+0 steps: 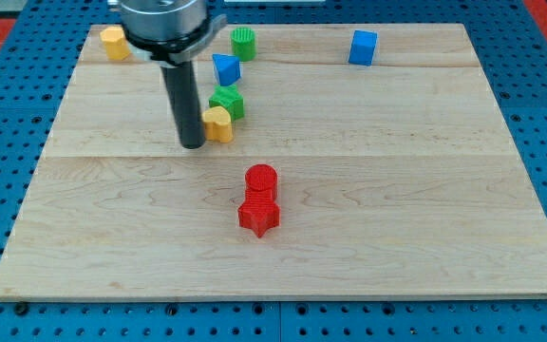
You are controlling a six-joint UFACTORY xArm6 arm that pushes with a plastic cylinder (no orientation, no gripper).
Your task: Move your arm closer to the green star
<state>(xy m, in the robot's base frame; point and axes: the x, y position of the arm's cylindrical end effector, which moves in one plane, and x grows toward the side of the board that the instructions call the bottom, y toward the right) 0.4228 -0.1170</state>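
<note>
Lying on a blue perforated base (8,313), the pale wooden board (397,218) fills most of the view, its planks running left to right. My tip (193,144) rests on the board left of centre, just beside the small yellow block (218,123) on its right; the rod has no jaws to open or close. Touching that yellow block from above sits a green block (227,101), star-like in outline though I cannot be sure. Above it stand a blue triangular block (224,68) and a ribbed green cylinder (243,43). A yellow block (114,42) sits at top left, a blue cube (363,47) at top right. Lower down, a red cylinder (261,179) touches a red star-shaped block (259,216).
</note>
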